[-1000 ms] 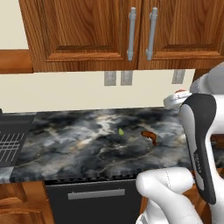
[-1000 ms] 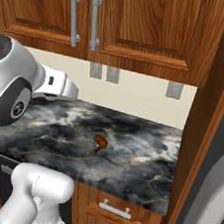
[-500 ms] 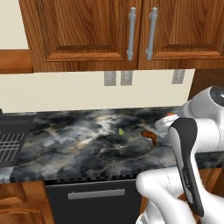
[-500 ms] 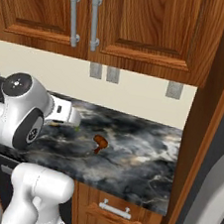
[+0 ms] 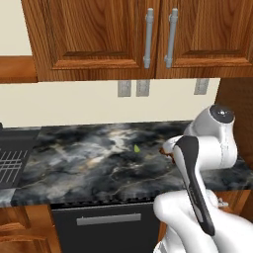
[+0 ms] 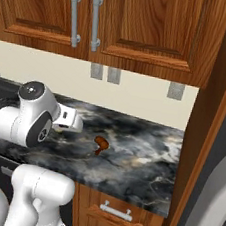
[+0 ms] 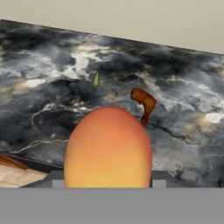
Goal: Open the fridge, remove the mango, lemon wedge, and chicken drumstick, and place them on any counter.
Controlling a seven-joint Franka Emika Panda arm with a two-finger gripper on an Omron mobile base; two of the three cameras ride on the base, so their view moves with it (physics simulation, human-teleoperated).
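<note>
- Mango [image 7: 108, 148] is seen close up in the hand view, orange at the top and yellower toward the bottom, held at the lower middle of the picture between the jaws, which are closed on its two sides.
- Beyond the mango in the hand view, the black marbled bench [image 7: 183, 96] is spread across the picture, with a cream wall behind it.
- On that bench a reddish-brown chicken drumstick [image 7: 144, 103] is seen lying just past the mango, and a small yellow-green lemon wedge [image 7: 96, 79] is set farther back, near the drumstick but apart from it.
- In the left base view the lemon wedge [image 5: 137, 148] is found on the bench [image 5: 74, 158] about midway along, and a bit of the drumstick [image 5: 165, 151] is made out just beside the white arm, which covers most of it.
- Wooden wall cupboards [image 5: 99, 34] with grey bar handles are hung above, and wall sockets [image 5: 132, 88] are set in the cream wall.
- In the right base view the drumstick [image 6: 101, 143] is seen on the bench [image 6: 144, 159], with the arm's white wrist block just to its left.
- Drawers [image 6: 117, 211] with white bar handles are fitted below the bench, and the grey fridge [image 6: 209, 198] is seen at the right edge.
</note>
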